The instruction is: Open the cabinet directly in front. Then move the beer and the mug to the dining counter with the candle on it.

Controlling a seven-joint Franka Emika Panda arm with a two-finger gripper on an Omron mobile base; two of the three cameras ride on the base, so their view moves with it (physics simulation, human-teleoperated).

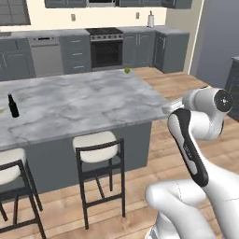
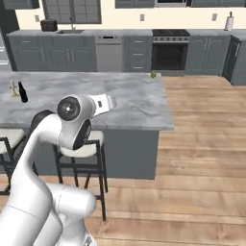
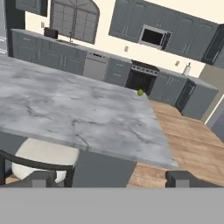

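End effector (image 3: 111, 178) wide, holding nothing, short of near edge of table (image 3: 87, 113). Beer (image 1: 13, 106) well apart to its left on table.

Marble dining counter (image 1: 93, 100) bearing beer (image 1: 13, 106), small green object (image 1: 127, 70)

Island (image 2: 120, 103) with grey-veined marble top spans the middle, dark base below. Dark bottle (image 2: 22, 92) upright near the top's far left, a small golden holder (image 2: 14, 89) just beside it. Small green item (image 2: 153, 74) at the far edge. Stool (image 2: 81, 153) with cream seat against the near side, partly behind the white arm (image 2: 72, 120). Black oven (image 2: 169, 53) on back wall.
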